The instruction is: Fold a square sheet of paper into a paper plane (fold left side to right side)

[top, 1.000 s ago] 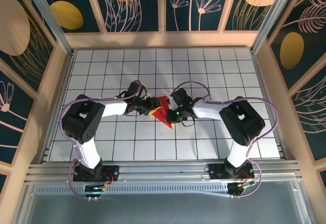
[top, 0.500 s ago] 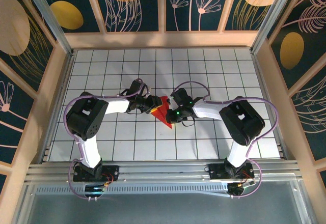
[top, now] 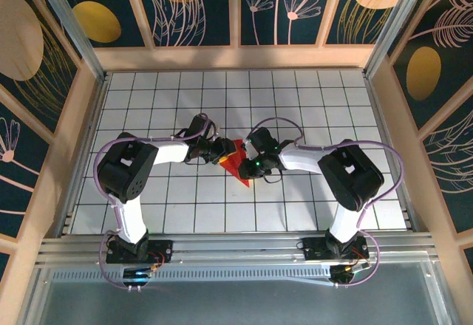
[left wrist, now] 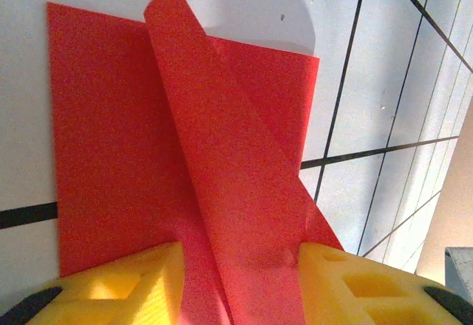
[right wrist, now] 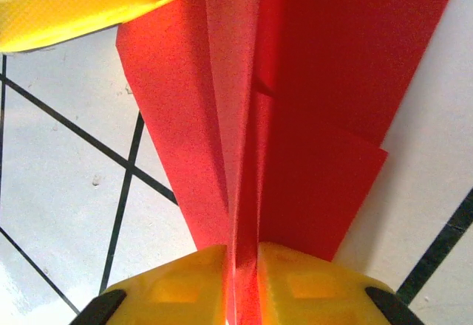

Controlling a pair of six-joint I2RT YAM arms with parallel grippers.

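Parted slightly around the raised centre ridge of the thin bright red sheet of paper (right wrist: 325,81), the right pincer (right wrist: 242,257) steadies it on the white tabletop (top: 310,103) so the left pincer (left wrist: 238,251), gaping astride 1 lifted flap, can probably fold that flap across.

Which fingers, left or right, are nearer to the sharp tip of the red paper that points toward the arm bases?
Right. The right fingers stand slightly open astride the red paper's ridge just above that tip, on its right; the left fingers straddle its far upper-left end.
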